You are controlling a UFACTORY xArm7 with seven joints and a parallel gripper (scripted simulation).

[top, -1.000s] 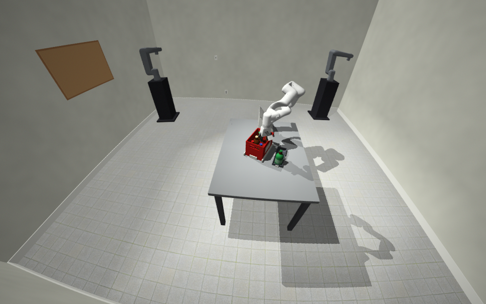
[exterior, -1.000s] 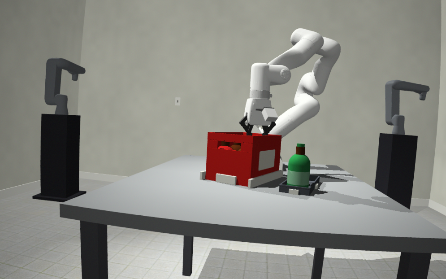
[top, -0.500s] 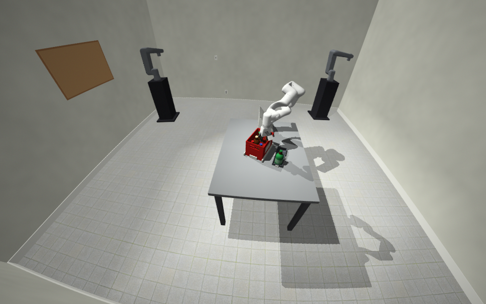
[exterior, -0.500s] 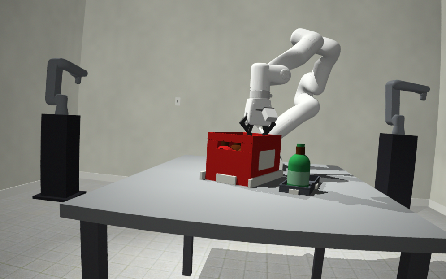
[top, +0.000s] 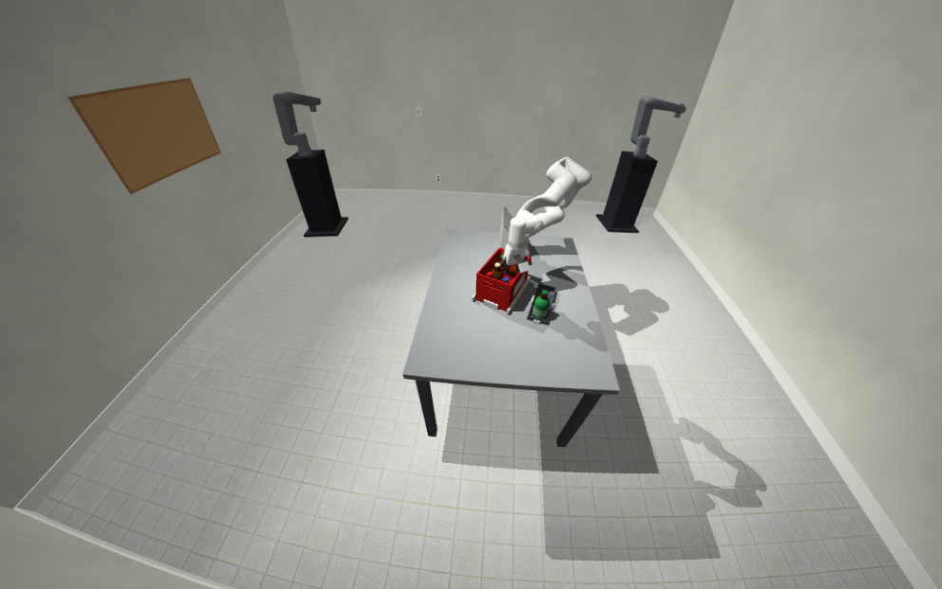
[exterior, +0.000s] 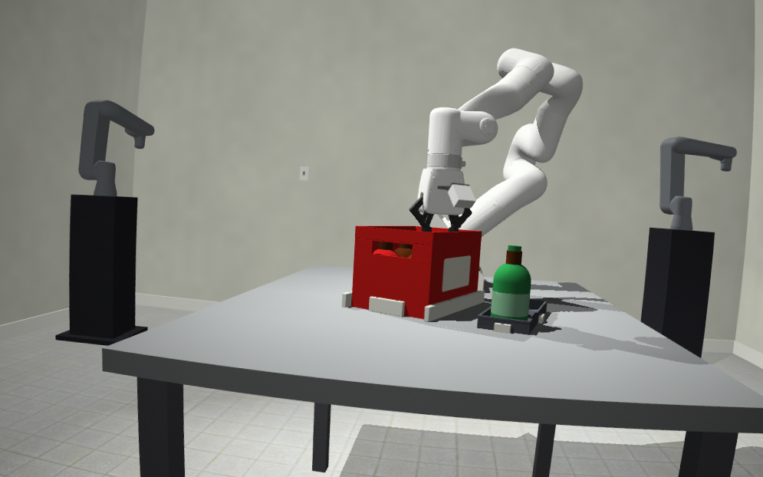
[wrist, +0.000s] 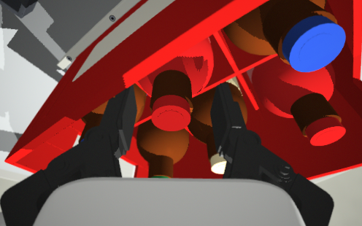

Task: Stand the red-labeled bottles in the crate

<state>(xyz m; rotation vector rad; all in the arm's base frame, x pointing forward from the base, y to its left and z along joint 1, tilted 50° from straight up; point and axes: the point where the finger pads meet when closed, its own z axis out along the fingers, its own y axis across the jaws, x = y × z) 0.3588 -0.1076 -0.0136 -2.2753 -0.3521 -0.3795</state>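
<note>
The red crate (exterior: 416, 269) stands on the table, also seen in the overhead view (top: 501, 281). My gripper (exterior: 440, 222) hovers just above its top rim at the far side. In the wrist view my gripper (wrist: 174, 96) is open, its fingers on either side of a brown bottle with a red cap (wrist: 171, 109) that stands in a crate cell. There are gaps between the fingers and the neck. A second red-capped bottle (wrist: 325, 129), a blue-capped bottle (wrist: 314, 41) and a cream-capped bottle (wrist: 219, 165) stand in other cells. A green bottle (exterior: 510, 284) stands upright on the dark tray (exterior: 511, 320).
The tray sits close to the crate's right side on the grey table (exterior: 432, 355). Two grey robot arms on black pedestals (exterior: 103, 260) (exterior: 677, 284) flank the table. The crate dividers (wrist: 236, 73) run close to the bottle necks.
</note>
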